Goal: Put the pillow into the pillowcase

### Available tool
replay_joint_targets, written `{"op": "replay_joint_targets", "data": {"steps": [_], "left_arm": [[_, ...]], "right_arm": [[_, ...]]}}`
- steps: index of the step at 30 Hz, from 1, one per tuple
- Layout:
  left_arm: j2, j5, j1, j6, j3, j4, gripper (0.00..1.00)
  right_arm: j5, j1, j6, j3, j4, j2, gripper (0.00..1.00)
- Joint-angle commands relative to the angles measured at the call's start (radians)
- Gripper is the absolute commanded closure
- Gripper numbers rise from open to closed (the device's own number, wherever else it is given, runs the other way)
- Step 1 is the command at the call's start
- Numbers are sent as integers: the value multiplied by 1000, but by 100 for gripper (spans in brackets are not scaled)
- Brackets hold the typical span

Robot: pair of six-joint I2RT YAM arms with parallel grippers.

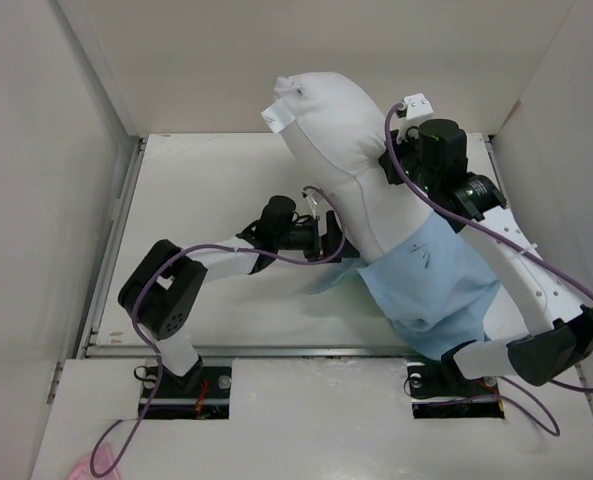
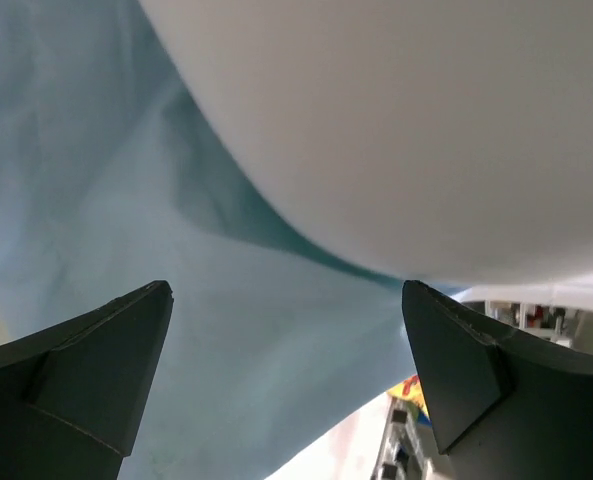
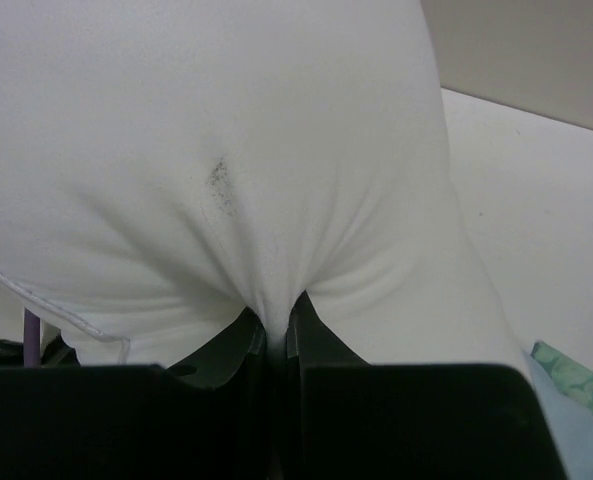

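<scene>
The white pillow (image 1: 341, 150) stands tilted, its lower end inside the light blue pillowcase (image 1: 431, 285) at the right of the table. My right gripper (image 1: 401, 165) is shut on a pinch of the pillow's cover at its right side; the right wrist view shows the pillow (image 3: 226, 150) bunched between the closed fingers (image 3: 238, 340). My left gripper (image 1: 326, 232) is open beside the pillow's left side at the case's mouth. The left wrist view shows the pillow (image 2: 406, 130) above the blue pillowcase (image 2: 126, 200), with nothing between the fingers (image 2: 106, 350).
White walls enclose the table (image 1: 206, 190) at the left, back and right. A small white tag (image 1: 276, 117) sticks out at the pillow's top left. Purple cables (image 1: 456, 215) run along both arms. A mint-green edge of the case (image 3: 576, 375) shows at the right.
</scene>
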Motion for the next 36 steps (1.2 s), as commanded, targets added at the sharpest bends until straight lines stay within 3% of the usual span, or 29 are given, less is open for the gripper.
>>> {"op": "replay_joint_targets", "data": {"steps": [1, 4, 8, 15, 21, 26, 30, 32, 34, 35, 36], "left_arm": [[-17, 23, -21, 105, 8, -27, 0], [-144, -185, -40, 326, -10, -240, 0], [-270, -237, -50, 446, -29, -252, 0], [-131, -289, -160, 651, 117, -388, 0], [-40, -349, -169, 682, 155, -448, 0], [-117, -269, -178, 682, 80, -362, 0], [-71, -251, -203, 696, 95, -340, 2], [-22, -213, -215, 675, 138, -340, 30], [39, -225, -215, 645, 175, -340, 69], [39, -260, -215, 624, 193, -362, 100], [39, -354, -215, 590, 222, -376, 100]], "right_arm": [[74, 0, 17, 85, 193, -64, 100], [74, 0, 17, 86, 182, -44, 100], [46, -9, 17, 86, 171, -35, 100], [26, -9, 17, 96, 161, -34, 100], [37, -9, 17, 129, 127, -34, 100], [51, -9, 17, 148, 101, -1, 100], [26, -9, 26, 148, 101, 8, 100], [17, -9, 35, 139, 101, -2, 100], [-6, -9, 35, 126, 101, -14, 100], [-15, -9, 35, 100, 101, -24, 100], [-29, -9, 35, 80, 101, -47, 100]]}}
